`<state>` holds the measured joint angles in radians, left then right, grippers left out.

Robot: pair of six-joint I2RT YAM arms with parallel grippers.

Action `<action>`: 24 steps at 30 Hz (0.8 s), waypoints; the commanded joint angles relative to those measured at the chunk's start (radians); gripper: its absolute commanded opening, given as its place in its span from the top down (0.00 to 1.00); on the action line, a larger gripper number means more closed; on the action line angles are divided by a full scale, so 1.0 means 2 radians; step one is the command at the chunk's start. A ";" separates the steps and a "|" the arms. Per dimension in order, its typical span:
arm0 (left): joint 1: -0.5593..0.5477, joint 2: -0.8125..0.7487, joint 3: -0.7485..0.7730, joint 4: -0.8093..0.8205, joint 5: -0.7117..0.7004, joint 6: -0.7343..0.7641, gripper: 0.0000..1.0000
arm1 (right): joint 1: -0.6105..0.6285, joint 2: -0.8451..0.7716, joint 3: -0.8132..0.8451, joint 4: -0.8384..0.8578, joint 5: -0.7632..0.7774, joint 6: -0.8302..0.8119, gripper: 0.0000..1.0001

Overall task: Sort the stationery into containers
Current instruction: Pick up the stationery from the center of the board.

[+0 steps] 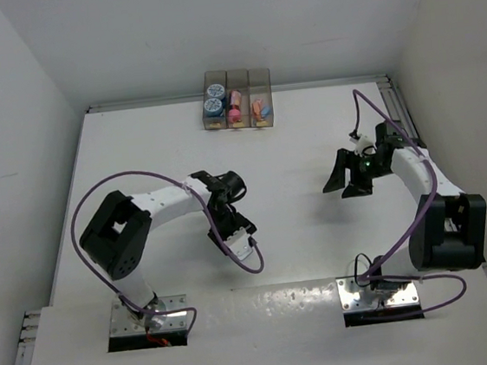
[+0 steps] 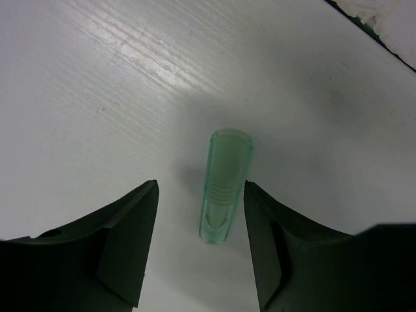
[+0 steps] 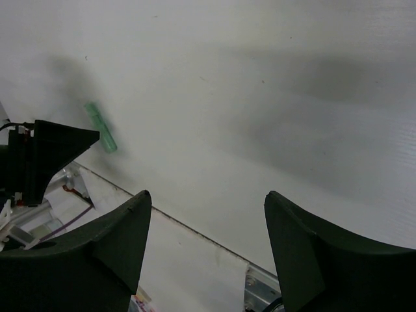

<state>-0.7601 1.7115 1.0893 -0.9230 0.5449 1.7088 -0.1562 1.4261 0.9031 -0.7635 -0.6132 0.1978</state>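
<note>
Stationery is almost all inside the containers (image 1: 258, 76): two blue-and-white cylinders (image 1: 214, 99) in the left bin, pink pieces (image 1: 236, 109) in the middle bin, orange and blue pieces (image 1: 259, 109) in the right bin. One green piece (image 2: 223, 188) lies flat on the desk (image 1: 309, 141), well apart from the containers, on their near side. The left tool (image 2: 200, 185) hovers over it, jaws open on both sides, holding nothing. The right tool (image 3: 207, 195), also well apart from the containers, is open and empty. I think only this green piece is left to grasp and carry to a bin
</note>
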 commanded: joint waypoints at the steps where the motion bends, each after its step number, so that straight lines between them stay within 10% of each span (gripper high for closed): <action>1: -0.012 0.013 -0.008 0.017 -0.001 -0.012 0.39 | -0.004 -0.007 -0.002 0.004 -0.006 -0.009 0.30; 14: -0.017 0.037 -0.032 0.051 -0.037 -0.038 0.49 | -0.009 -0.014 -0.006 0.006 -0.009 -0.007 0.30; 24: 0.032 0.013 0.097 0.105 0.124 -0.230 0.98 | -0.023 -0.062 -0.024 0.078 -0.083 0.020 0.32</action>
<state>-0.7574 1.7721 1.1133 -0.8223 0.5755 1.4666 -0.1833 1.3846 0.8680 -0.7246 -0.6697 0.2115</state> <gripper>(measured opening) 0.356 0.686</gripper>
